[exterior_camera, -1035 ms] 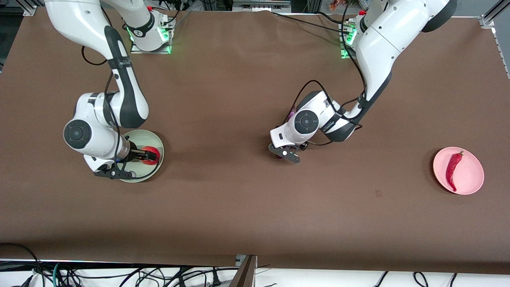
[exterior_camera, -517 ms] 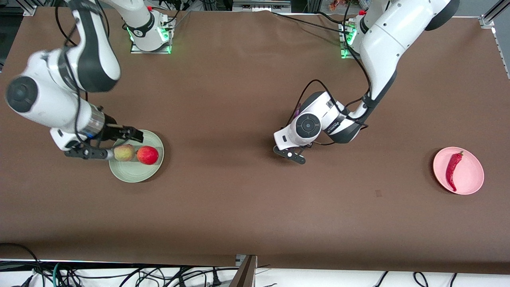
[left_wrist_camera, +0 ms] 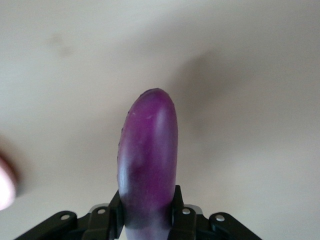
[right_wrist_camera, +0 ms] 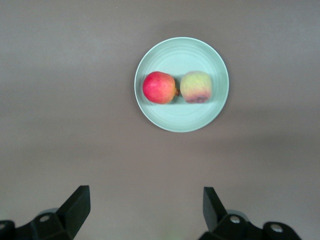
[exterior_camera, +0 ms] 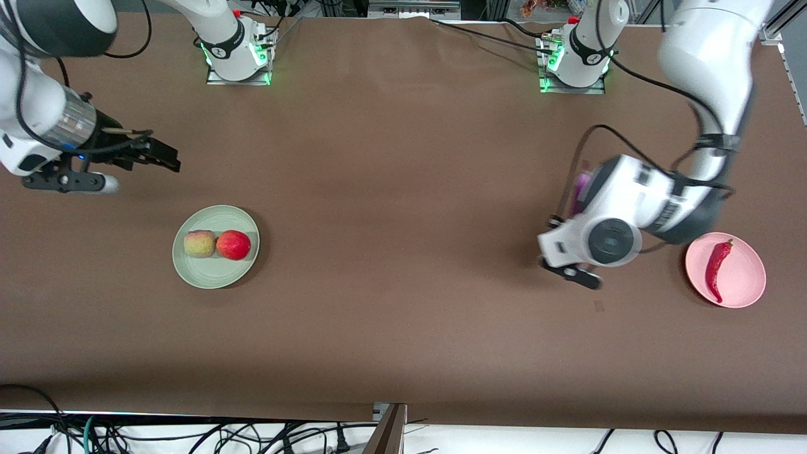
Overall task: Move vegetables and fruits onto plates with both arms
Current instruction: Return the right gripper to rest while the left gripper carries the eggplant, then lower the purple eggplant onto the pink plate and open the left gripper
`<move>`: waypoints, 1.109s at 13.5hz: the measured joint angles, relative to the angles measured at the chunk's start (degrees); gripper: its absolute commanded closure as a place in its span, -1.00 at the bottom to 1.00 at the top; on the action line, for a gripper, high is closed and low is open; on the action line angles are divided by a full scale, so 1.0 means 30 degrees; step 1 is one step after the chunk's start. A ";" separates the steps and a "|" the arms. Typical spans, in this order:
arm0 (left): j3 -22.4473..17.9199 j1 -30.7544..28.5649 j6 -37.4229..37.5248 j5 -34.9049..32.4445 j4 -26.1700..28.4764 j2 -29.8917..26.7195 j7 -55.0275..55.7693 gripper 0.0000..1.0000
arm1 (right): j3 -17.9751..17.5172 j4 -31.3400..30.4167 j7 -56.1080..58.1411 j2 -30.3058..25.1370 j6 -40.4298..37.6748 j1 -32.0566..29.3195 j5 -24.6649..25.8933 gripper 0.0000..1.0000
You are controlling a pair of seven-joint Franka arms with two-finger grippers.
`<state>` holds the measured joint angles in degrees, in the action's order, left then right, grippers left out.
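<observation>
On the brown counter [exterior_camera: 391, 189], the pale green plate [exterior_camera: 208, 274] already holds both round fruits, the right gripper [right_wrist_camera: 145, 207] draws back, jaws apart, and the left gripper [left_wrist_camera: 148, 220], clamped on the glossy purple eggplant [left_wrist_camera: 148, 155], nears the pink plate [exterior_camera: 744, 277] holding the red chili [exterior_camera: 717, 270].

Purple eggplant [left_wrist_camera: 148, 155], red chili [exterior_camera: 716, 265], pink plate [exterior_camera: 747, 280], seemingly plain

A brown table cover [exterior_camera: 403, 157] fills the front view. A small dark mark [exterior_camera: 598, 306] sits on it toward four o'clock. Black cables [exterior_camera: 189, 435] tangle along the edge from seven to five o'clock, and a brown board [exterior_camera: 391, 429] pokes up at six. A metal frame rail [exterior_camera: 774, 28] shows at two o'clock.
</observation>
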<state>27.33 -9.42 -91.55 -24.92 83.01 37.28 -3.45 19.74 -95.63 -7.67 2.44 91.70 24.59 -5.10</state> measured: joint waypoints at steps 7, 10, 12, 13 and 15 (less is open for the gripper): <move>-0.0136 -0.5358 -0.1409 -0.6097 0.0038 0.0795 -0.6384 1.00 | -0.3622 0.1208 0.0314 -0.0010 -0.1469 -0.4193 0.0008 -0.99; -0.0178 -0.7220 -0.3831 -0.6172 0.0196 0.1755 -0.8877 0.98 | -0.3680 0.1393 0.0367 -0.0014 -0.1473 -0.4195 0.0221 -0.99; -0.0390 -0.7627 -0.4690 -0.6196 0.0319 0.2291 -0.9449 0.96 | -0.3764 0.1558 0.0509 -0.0018 -0.1485 -0.4197 0.1016 -0.99; -0.0598 -0.7685 -0.5171 -0.6208 0.0353 0.2471 -0.9500 0.94 | -0.3786 0.1626 0.0690 -0.0015 -0.1516 -0.4198 0.1204 -0.99; -0.0864 -0.7946 -0.5646 -0.6210 0.0404 0.2824 -0.9540 0.82 | -0.3817 0.2066 0.0898 0.0000 -0.2140 -0.4198 0.1290 -0.99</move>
<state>24.74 -33.26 -108.49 -43.55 84.22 45.75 -32.07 8.29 -89.43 -4.97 2.44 85.28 12.00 -1.23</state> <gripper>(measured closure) 0.617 0.004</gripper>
